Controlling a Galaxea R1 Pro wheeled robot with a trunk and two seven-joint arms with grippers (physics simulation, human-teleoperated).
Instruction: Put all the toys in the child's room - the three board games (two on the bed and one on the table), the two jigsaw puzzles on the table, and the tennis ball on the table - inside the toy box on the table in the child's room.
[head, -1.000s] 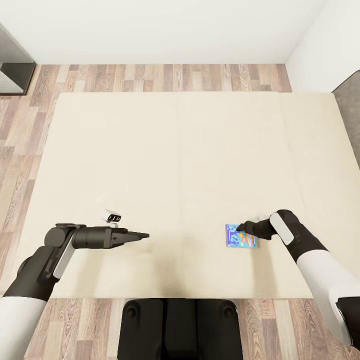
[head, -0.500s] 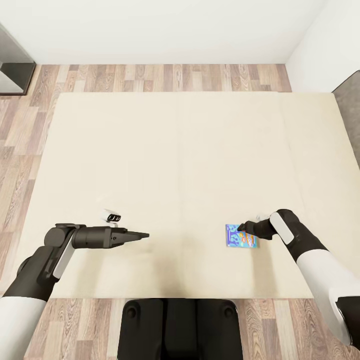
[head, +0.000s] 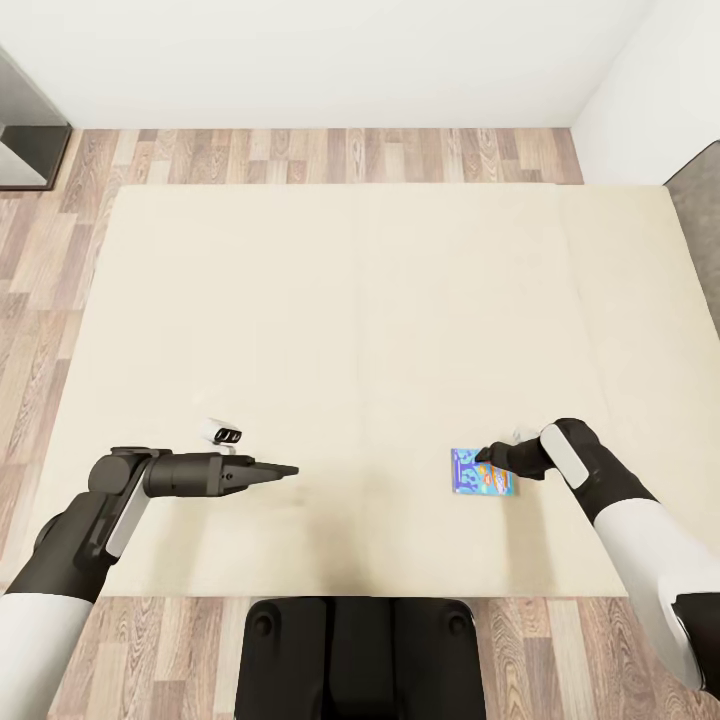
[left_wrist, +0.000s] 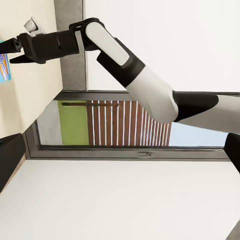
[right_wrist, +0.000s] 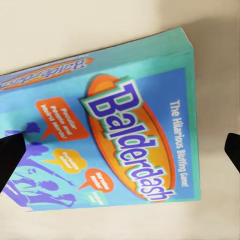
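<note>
- Head view has the small blue board game (head: 483, 472) lying flat on the beige mattress of the bed (head: 380, 300), near the edge closest to the robot and over on its right side.
- Right gripper (head: 482, 456) hangs at the box's far edge, and the right wrist view shows a dark fingertip (right_wrist: 11, 160) at either side of the cover, so the jaws stand wide and hold nothing.
- Left gripper (head: 287, 469) hovers well apart over bare mattress, its fingers spread wide open with nothing between them.
- Printed "Balderdash" in white-edged purple on an orange oval, the Balderdash box (right_wrist: 107, 135) looks like glossy cardboard with teal sides and crisp corners.
- I judge it light, stiff and a little slick, its lid liable to slide loose.
- Gripping across the two long edges near the middle looks safest, since the soft mattress should give under the fingertips.
- Wood-plank floor (head: 300, 155) surrounds the bed.
</note>
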